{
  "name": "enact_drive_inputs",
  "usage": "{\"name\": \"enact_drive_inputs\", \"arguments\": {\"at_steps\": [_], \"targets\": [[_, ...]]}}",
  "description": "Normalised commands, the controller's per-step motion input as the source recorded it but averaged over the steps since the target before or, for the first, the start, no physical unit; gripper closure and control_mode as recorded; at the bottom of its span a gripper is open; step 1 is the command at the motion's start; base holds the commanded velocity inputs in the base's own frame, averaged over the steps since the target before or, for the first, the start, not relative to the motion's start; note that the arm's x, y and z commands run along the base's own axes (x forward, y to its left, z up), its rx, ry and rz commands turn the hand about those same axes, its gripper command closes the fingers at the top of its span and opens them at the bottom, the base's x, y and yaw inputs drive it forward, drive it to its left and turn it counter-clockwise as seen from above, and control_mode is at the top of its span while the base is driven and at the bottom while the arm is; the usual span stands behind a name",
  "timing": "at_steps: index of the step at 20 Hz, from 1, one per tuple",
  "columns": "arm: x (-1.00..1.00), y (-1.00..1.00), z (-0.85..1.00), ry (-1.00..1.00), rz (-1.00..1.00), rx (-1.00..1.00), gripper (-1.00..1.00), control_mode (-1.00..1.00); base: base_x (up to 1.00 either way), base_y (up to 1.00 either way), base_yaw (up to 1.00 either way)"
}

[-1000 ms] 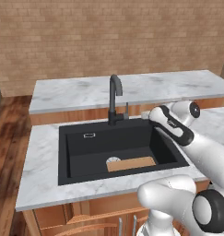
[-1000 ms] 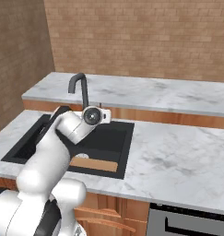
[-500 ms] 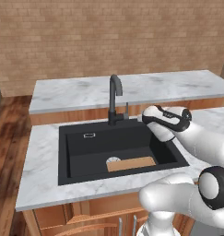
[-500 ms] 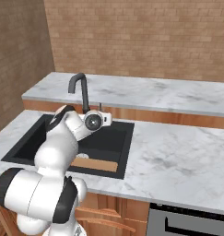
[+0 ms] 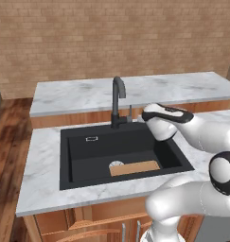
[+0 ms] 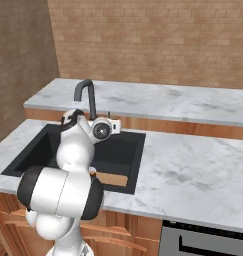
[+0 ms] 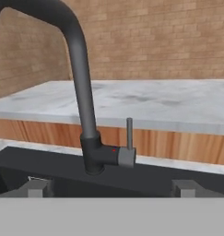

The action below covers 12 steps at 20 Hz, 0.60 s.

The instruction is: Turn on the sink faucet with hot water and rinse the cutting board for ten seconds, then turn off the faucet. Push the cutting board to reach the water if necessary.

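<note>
Brick walls back the marble worktop (image 5: 45,156); no water runs. Fingers (image 7: 37,188) spread wide, the gripper (image 7: 111,189) faces the faucet (image 7: 85,115) lever (image 7: 129,133), which needs nudging toward hot.

You're looking at a tall dark grey gooseneck faucet (image 7: 83,92) with a small red mark and a paler grey lever (image 7: 129,133). The rectangular basin (image 5: 88,158) is showing matte black, its round drain (image 5: 116,164) pale. The flat wooden board (image 5: 135,167) is showing light tan. White marble counters (image 5: 43,175) are carrying grey veining over orange-brown wood cabinet fronts (image 7: 178,145). Tan brick (image 5: 111,38) is patterning the wall.
</note>
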Motion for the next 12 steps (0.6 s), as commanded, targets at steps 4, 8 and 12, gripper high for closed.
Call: {"name": "enact_drive_inputs", "arguments": {"at_steps": [4, 8, 12], "targets": [[0.25, 0.00, 0.00, -0.04, 0.00, 0.00, -1.00, -1.00, 0.00, 0.00, 0.00], [0.33, 0.00, -0.01, -0.01, 0.00, 0.00, -1.00, -1.00, 0.00, 0.00, 0.00], [0.23, 0.00, -0.05, 0.00, 0.00, 0.00, -1.00, -1.00, 0.00, 0.00, 0.00]]}}
